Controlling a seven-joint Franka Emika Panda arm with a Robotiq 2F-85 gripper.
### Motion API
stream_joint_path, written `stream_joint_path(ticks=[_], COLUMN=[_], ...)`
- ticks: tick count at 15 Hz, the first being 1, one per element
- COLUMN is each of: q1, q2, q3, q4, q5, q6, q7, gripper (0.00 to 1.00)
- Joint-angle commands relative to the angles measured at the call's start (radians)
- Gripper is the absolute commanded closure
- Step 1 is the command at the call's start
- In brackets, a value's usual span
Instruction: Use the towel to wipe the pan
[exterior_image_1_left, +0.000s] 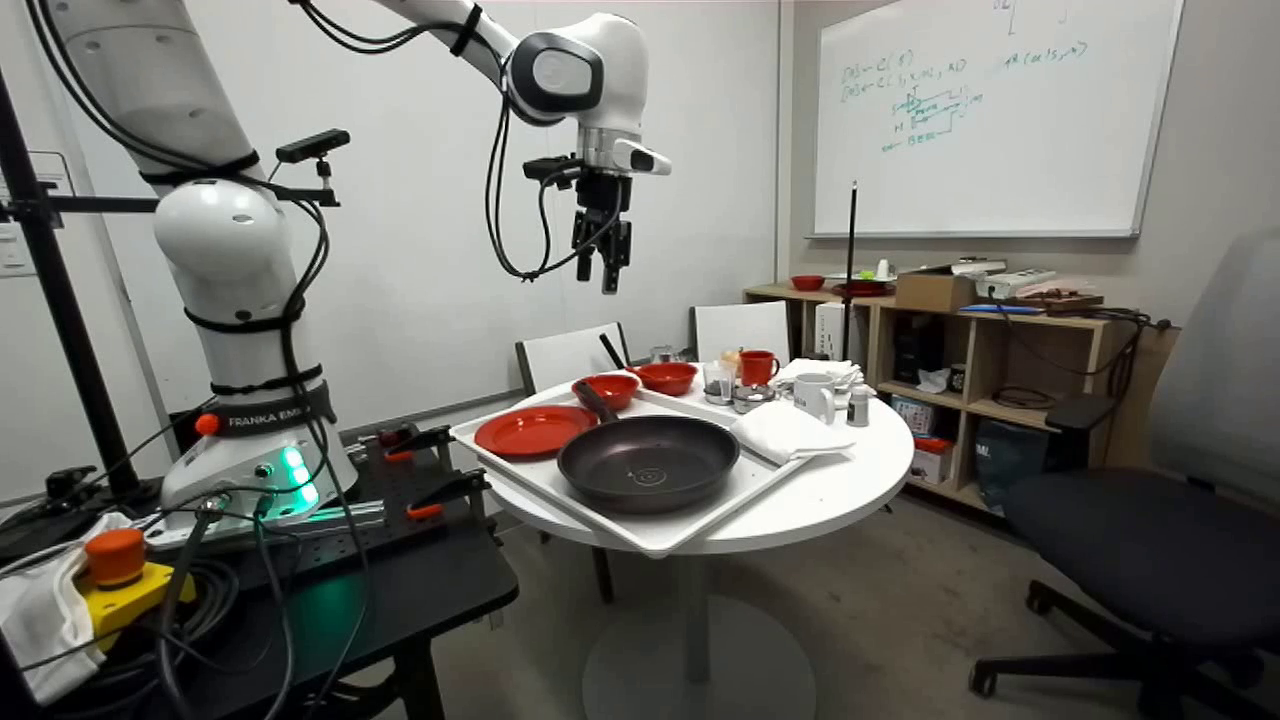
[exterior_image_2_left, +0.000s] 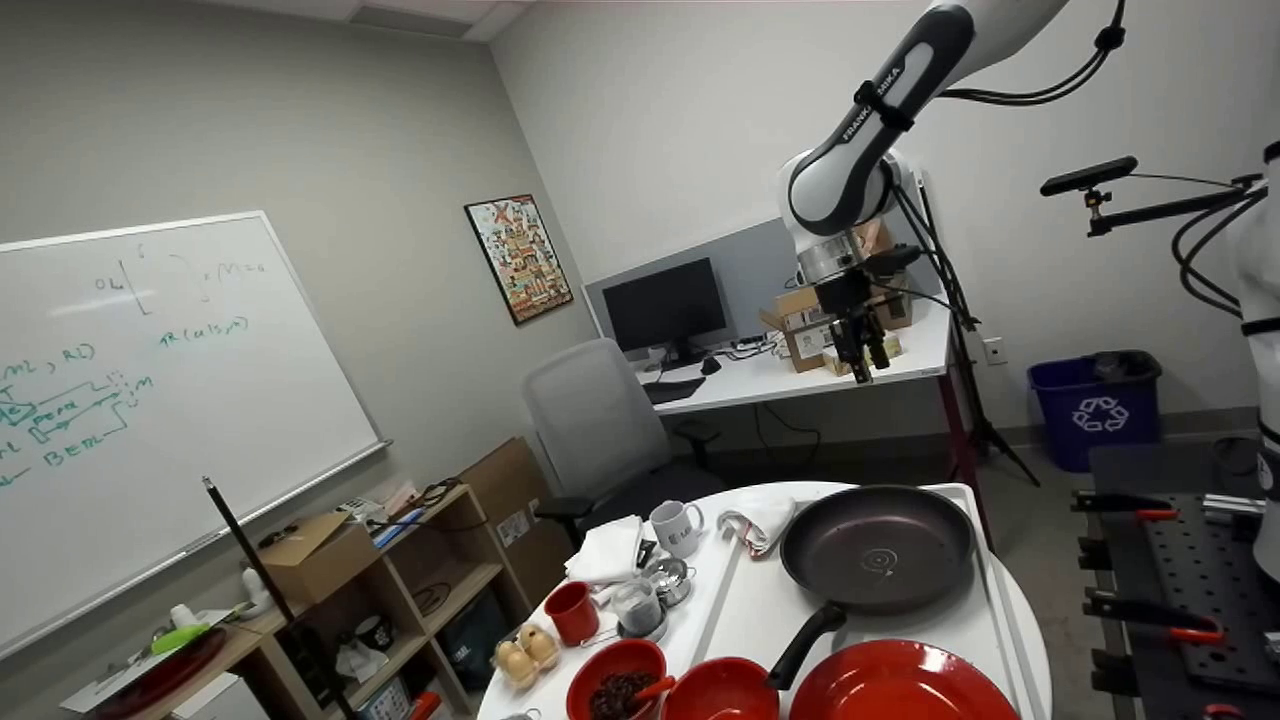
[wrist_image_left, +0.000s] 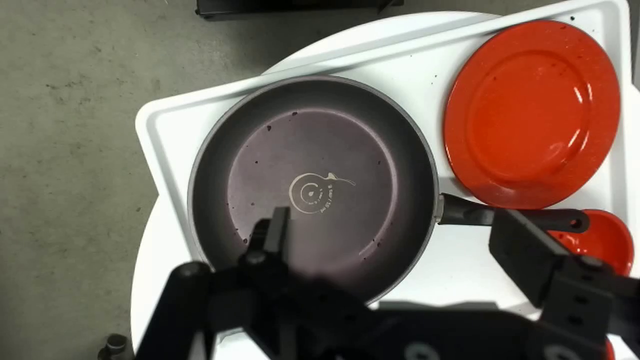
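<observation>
The large black frying pan sits on a white tray on the round table, and it also shows in an exterior view. In the wrist view the pan has small dark specks inside, and its handle points right. A folded white towel lies beside the pan at the tray's edge; it also shows in an exterior view, with a coloured stripe. The towel is out of the wrist view. My gripper is high above the table, fingers apart and empty; it also shows in an exterior view and the wrist view.
A red plate and red bowls stand by the pan's handle. A white mug, red mug, stacked white cloths, glass jars and eggs crowd the table. The white tray has a raised rim.
</observation>
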Motion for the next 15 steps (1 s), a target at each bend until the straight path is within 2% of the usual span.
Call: stream_joint_path(ticks=[1, 6, 11, 15], q1=[-0.02, -0.02, -0.013, -0.023], q2=[0.001, 0.001, 0.192, 0.362], q3=[0.019, 0.019, 0.037, 0.06], q4=[0.001, 0.001, 0.155, 0.292], q5=[0.004, 0.004, 0.062, 0.056], q6=[-0.002, -0.002, 0.0, 0.069], q7=[-0.004, -0.003, 0.046, 0.16], gripper=[0.0, 0.0, 0.0, 0.0])
